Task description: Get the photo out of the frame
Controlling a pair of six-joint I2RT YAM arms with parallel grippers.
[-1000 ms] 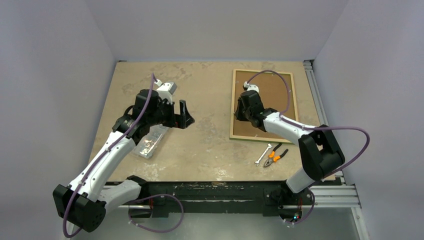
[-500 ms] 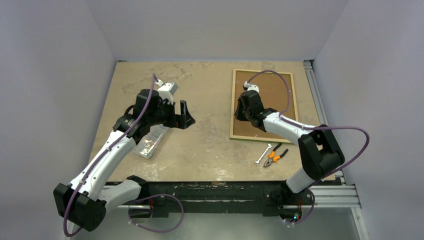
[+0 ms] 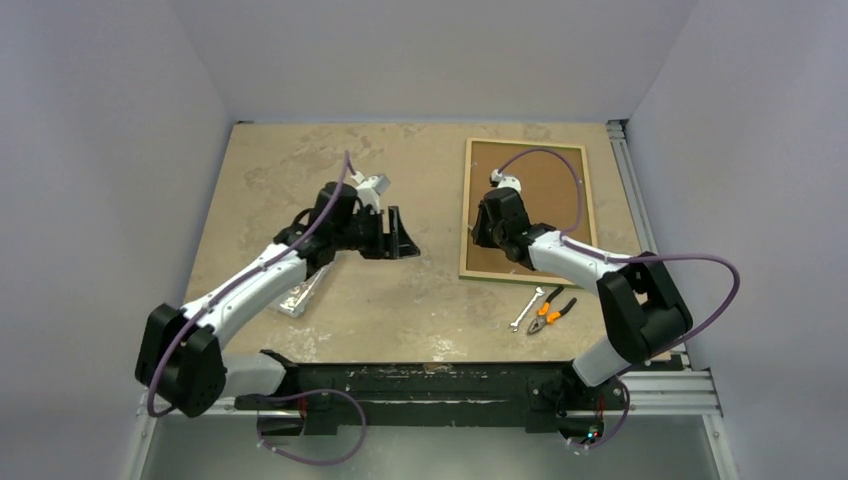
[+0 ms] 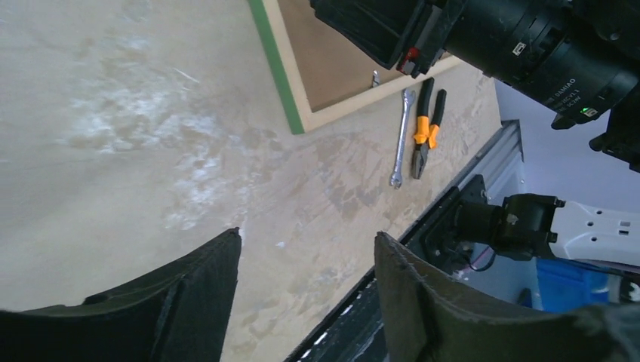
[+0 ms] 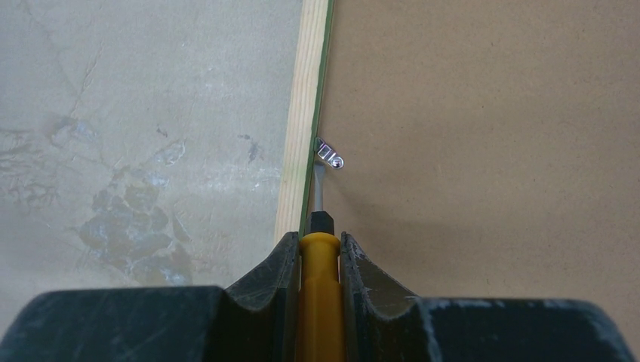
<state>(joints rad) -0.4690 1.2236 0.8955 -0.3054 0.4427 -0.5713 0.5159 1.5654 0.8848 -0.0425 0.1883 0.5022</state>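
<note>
The frame [image 3: 500, 276] lies face down at the back right of the table, its wooden rail [image 5: 298, 151] edged in green. Inside it shows the plain brown backing board; the photo is hidden. My right gripper [image 5: 317, 241] is shut on a yellow-handled screwdriver [image 5: 321, 302]. The screwdriver's shaft reaches a small metal clip [image 5: 330, 156] at the frame's left inner edge. My left gripper [image 3: 408, 240] hovers over the table's middle, left of the frame [image 4: 281, 83]. It is open, with nothing between its fingers [image 4: 204, 294].
A clear plastic box [image 3: 300, 285] lies under the left arm. A wrench [image 3: 527, 308] and orange-handled pliers [image 3: 550, 312] lie near the front edge, just below the frame. A metal rail runs along the table's right side.
The left arm has swung right, from above the plastic box toward the table's middle, and its jaws have narrowed a little. The right gripper holds the screwdriver in the same place.
</note>
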